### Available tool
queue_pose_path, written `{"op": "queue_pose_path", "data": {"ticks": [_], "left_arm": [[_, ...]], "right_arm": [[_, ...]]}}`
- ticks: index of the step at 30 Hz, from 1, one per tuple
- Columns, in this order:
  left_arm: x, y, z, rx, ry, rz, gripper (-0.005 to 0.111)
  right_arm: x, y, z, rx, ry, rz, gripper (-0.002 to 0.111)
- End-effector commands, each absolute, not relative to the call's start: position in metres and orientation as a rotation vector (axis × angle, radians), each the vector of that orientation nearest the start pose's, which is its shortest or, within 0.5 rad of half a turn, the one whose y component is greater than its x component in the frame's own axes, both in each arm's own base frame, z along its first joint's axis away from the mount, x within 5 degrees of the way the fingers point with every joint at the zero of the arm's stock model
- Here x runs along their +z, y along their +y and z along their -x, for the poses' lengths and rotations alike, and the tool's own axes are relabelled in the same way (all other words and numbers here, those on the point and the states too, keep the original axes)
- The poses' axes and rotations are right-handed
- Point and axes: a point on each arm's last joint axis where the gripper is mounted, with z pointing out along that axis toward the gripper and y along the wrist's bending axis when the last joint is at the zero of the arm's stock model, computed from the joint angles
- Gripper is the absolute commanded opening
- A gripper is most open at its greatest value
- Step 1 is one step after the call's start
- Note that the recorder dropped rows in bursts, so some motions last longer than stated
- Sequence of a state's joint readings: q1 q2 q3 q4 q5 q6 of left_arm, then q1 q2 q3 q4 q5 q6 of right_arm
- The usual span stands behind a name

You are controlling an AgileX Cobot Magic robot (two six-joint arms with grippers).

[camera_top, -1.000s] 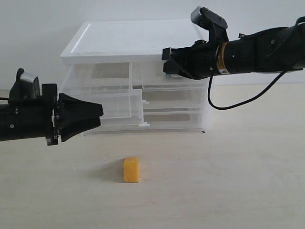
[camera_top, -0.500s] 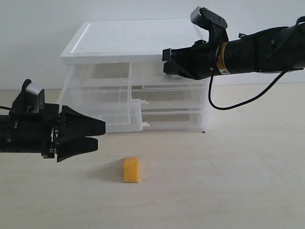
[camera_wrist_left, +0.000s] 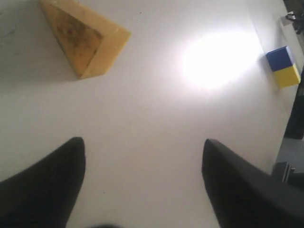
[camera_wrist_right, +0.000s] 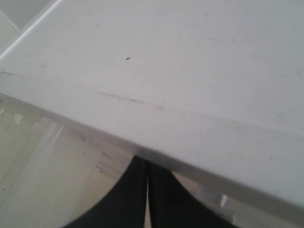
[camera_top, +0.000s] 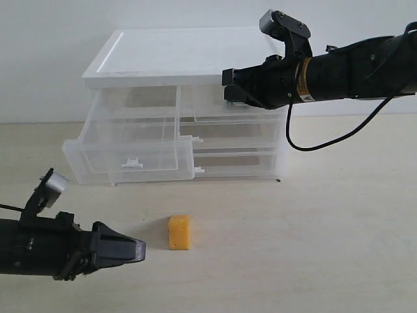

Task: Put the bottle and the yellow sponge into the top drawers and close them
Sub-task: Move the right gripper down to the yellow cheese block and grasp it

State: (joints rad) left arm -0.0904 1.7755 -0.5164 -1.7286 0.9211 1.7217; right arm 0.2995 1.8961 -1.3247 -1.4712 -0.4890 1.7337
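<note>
**Left gripper low by the sponge, right gripper at the drawer unit**

The yellow sponge [camera_top: 179,233] lies on the table [camera_top: 313,228] in front of the drawer unit [camera_top: 182,55], apart from it. The left gripper [camera_top: 138,251] hovers low over the table, just beside the sponge and not touching it. In the left wrist view its fingers [camera_wrist_left: 42,190] are spread wide with nothing between them, and the sponge sits ahead and off to one side.

The top left drawer [camera_top: 130,160] stands out from the unit. The top right drawer [camera_top: 202,104] sits flush.

The right gripper [camera_top: 228,85] is at the top right drawer's front, just under the white top's edge. Its fingers [camera_wrist_right: 128,199] are pressed together, and the tips are hidden.
</note>
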Motion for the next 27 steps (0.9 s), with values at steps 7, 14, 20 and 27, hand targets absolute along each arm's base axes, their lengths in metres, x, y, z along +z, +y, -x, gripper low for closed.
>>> {"op": "queue_pose_path", "data": {"ticks": [7, 14, 20, 27], "left_arm": [[0.113, -0.108, -0.231, -1.040, 2.468, -0.444, 0.059], [0.120, -0.114, -0.227, -1.163, 2.443, -0.428, 0.059], [0.122, -0.097, -0.232, -1.054, 2.477, -0.369, 0.059], [0.122, -0.086, -0.234, -1.032, 2.481, -0.363, 0.059]], "right_arm": [[0.254, 0.152, -0.413, 0.730, 2.007, 0.223, 0.000], [0.252, 0.153, -0.411, 0.714, 2.022, 0.281, 0.000], [0.263, 0.153, -0.405, 0.736, 2.034, 0.286, 0.000], [0.280, 0.154, -0.392, 0.822, 2.060, 0.299, 0.000]]}}
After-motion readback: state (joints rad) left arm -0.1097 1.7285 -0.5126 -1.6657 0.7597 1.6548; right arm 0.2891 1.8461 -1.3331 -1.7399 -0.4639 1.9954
